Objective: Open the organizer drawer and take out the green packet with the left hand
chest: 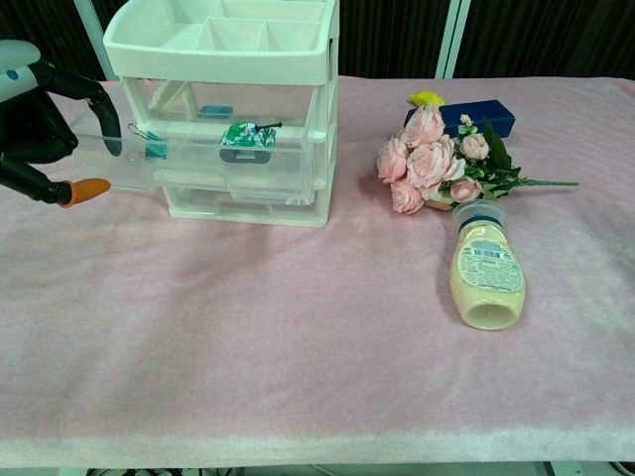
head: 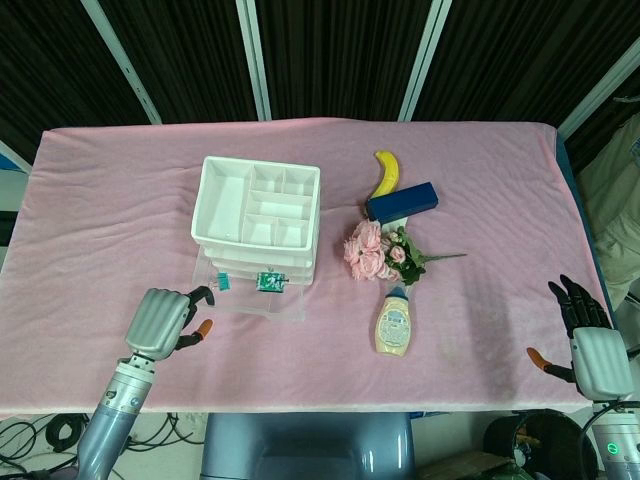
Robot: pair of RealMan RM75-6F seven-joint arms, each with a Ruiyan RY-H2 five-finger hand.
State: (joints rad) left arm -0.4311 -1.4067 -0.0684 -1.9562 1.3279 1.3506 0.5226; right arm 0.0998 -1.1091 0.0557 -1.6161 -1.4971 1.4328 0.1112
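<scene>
Left hand [head: 160,322] sits at the near left edge of the worktop [head: 480,330], fingers curled and hooked on the front lip of the drawer [chest: 213,164], so it is holding the drawer front, not free. In the chest view one dark fingertip hangs over the clear front wall and an orange-tipped one points out below it. Forearm runs down off the near edge, wrist roughly in line with the slide.

Right hand [head: 590,345] is parked at the near right corner, fingers spread, holding nothing, well apart from everything.

Drawer is the top one of the organizer [head: 258,212], slid out toward me a good way. Green packet [chest: 247,137] lies inside it, right of centre, with a small teal clip [chest: 155,148] near the left end.

My read: the opening step is nearly done, the packet is clear of the tray above in the head view. To do it well I pull straight along the slide, no sideways drag, so the light organizer doesn't skid on the cloth. Then let go, lift over the front wall and come down on the packet, avoiding the clip.

Beyond, untouched: bottle [head: 395,322], flowers [head: 378,250], blue box [head: 402,201], banana [head: 385,172].
</scene>
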